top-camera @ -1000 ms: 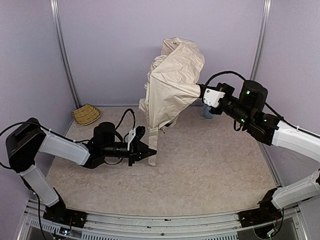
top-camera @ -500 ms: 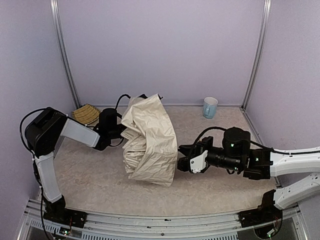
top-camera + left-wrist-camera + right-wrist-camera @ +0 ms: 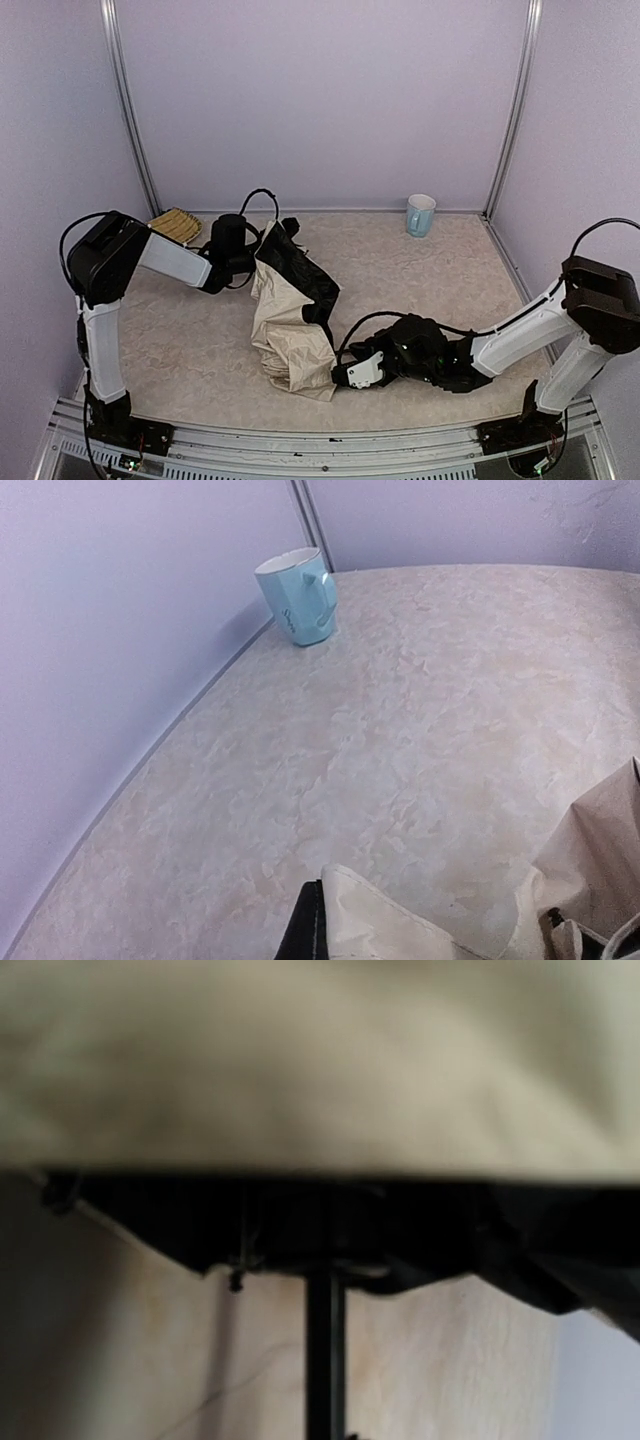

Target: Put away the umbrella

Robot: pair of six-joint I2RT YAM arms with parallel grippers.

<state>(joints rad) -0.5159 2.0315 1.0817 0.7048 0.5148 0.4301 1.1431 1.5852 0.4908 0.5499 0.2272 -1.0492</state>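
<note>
Woven basket [image 3: 176, 224] is seen in the far-left corner of the surface [image 3: 430, 290]. Left end effector [image 3: 255, 262] is placed at the far end of the umbrella [image 3: 290, 345], left of centre. Its fingers are partly hidden by fabric and nearly closed.

The umbrella is laid down left of centre, running from mid-depth toward the near edge. The cream canopy is slumped and crumpled, and the black lining [image 3: 305, 275] is exposed on its far side.

Right end effector [image 3: 340, 377] is set low at the umbrella's near end, close to the near edge. A grip on the thin black shaft [image 3: 322, 1350] is suggested by the right wrist view, but no fingers are shown, so its state cannot be told. Blue mug [image 3: 420, 214] is stood near the far-right corner, well apart from the rest.

Step judged: canopy being collapsed, only partly done. Next move is judged to need the shaft telescoped in between both ends and the loose fabric gathered.

Handle and loop strap are not made out. The right wrist view is blurred and mostly filled by canopy. In the left wrist view a black finger and canopy fabric are caught at the bottom.
</note>
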